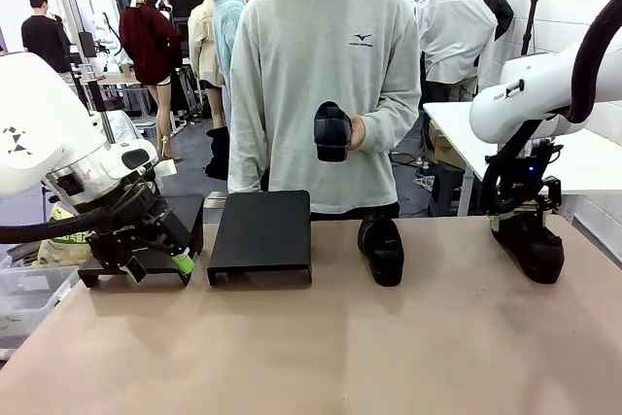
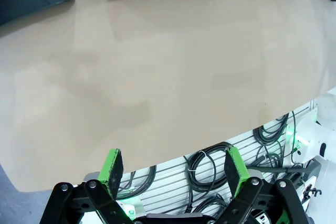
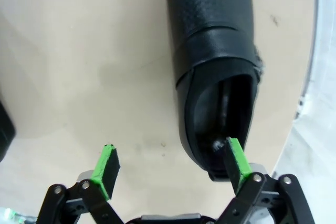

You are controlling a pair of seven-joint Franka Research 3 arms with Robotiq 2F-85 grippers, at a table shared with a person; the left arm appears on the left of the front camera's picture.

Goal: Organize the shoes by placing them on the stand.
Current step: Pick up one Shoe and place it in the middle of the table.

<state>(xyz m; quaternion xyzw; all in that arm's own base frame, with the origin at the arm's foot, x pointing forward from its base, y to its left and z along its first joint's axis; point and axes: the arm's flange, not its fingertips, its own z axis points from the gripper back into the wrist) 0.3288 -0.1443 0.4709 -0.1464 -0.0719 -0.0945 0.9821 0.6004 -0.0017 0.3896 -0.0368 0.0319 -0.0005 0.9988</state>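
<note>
To the right of the stand (image 1: pixel 260 235), well apart from it, one shoe (image 3: pixel 212 40) lies on the table (image 3: pixel 79 51). The right gripper (image 3: pixel 170 161) is directly over its heel, jaws spread wide and empty. One green pad (image 3: pixel 234 156) hangs over the dark opening, the other over bare table. A second shoe (image 1: pixel 381 250) stands just beside the stand's right edge. A third shoe (image 1: pixel 332 131) sits in the person's hand (image 1: pixel 358 131) above and behind the stand. Left of the stand, the left gripper (image 1: pixel 155 264) hovers well above the table, wide open, holding nothing. The shoe looks light, with a fairly stiff, smooth upper that may slip. Pinching the collar wall, one finger inside and one outside, seems surest.
</note>
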